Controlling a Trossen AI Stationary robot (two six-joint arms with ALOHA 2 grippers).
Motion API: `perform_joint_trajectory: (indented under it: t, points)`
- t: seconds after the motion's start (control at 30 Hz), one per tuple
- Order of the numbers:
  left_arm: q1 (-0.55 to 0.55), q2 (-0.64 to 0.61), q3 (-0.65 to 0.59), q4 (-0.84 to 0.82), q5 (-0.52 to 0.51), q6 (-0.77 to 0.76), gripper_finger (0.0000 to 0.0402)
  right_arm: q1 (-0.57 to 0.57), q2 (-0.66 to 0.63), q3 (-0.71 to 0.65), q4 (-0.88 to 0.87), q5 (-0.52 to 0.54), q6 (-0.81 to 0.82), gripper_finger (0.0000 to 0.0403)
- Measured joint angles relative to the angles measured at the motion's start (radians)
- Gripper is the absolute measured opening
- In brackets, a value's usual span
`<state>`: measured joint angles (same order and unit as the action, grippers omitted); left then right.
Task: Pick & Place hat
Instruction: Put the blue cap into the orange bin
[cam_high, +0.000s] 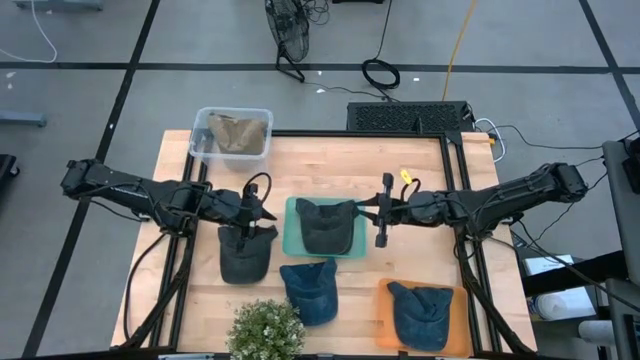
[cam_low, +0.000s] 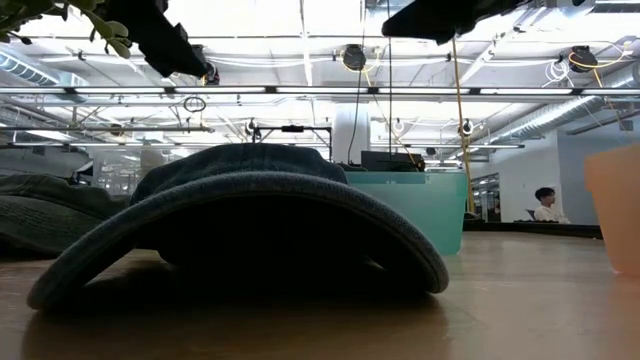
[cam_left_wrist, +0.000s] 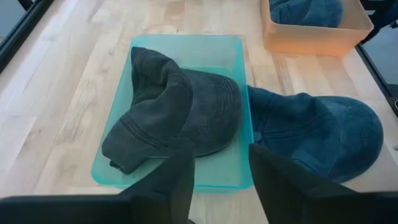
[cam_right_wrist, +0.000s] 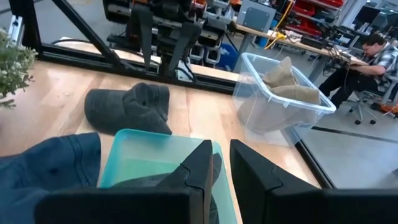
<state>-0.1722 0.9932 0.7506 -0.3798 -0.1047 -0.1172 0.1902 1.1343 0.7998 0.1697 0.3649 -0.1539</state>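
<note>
Two robot arms hovered over caps on a wooden counter (cam_high: 420, 160).
The dark cap (cam_high: 326, 224) in the teal tray (cam_high: 291, 240) looked soft and light, its stiff brim the likeliest hold; left gripper (cam_high: 262, 213) and right gripper (cam_high: 381, 212) jaws were slightly apart, empty.

My arms are dark over a pale wood tabletop (cam_high: 420, 170). A charcoal grey hat (cam_high: 326, 225) lies in a translucent teal tray (cam_high: 292, 243). The hat left of it (cam_high: 245, 253) is charcoal too. Two denim-blue hats: one on bare wood (cam_high: 310, 290), one in an orange tray (cam_high: 384, 318). The clear bin (cam_high: 203, 131) holds tan hats (cam_high: 240, 133). The plant (cam_high: 265, 330) is green.
</note>
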Motion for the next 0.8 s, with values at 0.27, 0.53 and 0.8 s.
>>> perform_joint_trajectory:
  t: [0.27,0.53,0.8]
  points:
    - [-0.012,0.003,0.001,-0.151,-0.024,-0.096,0.0161,0.000,0.000,0.000,-0.019,0.000,0.003,0.0043]
    - [-0.020,0.004,0.001,0.013,-0.035,-0.023,0.0135,0.001,0.000,0.000,-0.067,-0.042,0.037,0.0079]
    - [-0.019,0.004,0.001,0.107,-0.117,0.105,0.0132,0.002,0.012,0.000,-0.039,-0.285,0.067,0.0130]
